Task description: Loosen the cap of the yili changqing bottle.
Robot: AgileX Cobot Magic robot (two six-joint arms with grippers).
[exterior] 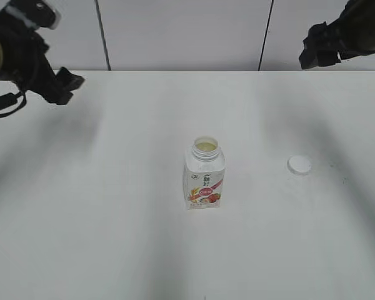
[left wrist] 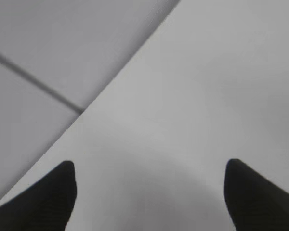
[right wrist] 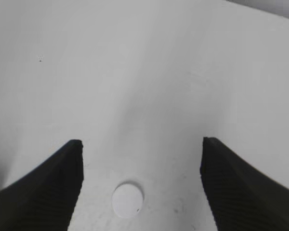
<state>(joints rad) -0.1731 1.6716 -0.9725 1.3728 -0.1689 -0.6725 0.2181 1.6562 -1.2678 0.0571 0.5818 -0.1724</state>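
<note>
The yili changqing bottle (exterior: 204, 175) stands upright at the middle of the white table (exterior: 100, 237), its neck open with pale liquid showing inside. The cap (exterior: 299, 165) lies flat on the table to the bottle's right, apart from it; it also shows in the right wrist view (right wrist: 127, 199). My left gripper (left wrist: 149, 166) is open and empty, raised at the far left (exterior: 67, 84). My right gripper (right wrist: 140, 143) is open and empty, raised at the far right (exterior: 314, 53), high above the cap. The bottle is out of both wrist views.
A grey panelled wall (exterior: 181, 34) with dark seams rises behind the table's back edge. A black cable (exterior: 6, 103) hangs from the left arm. Small dark specks mark the table near the cap.
</note>
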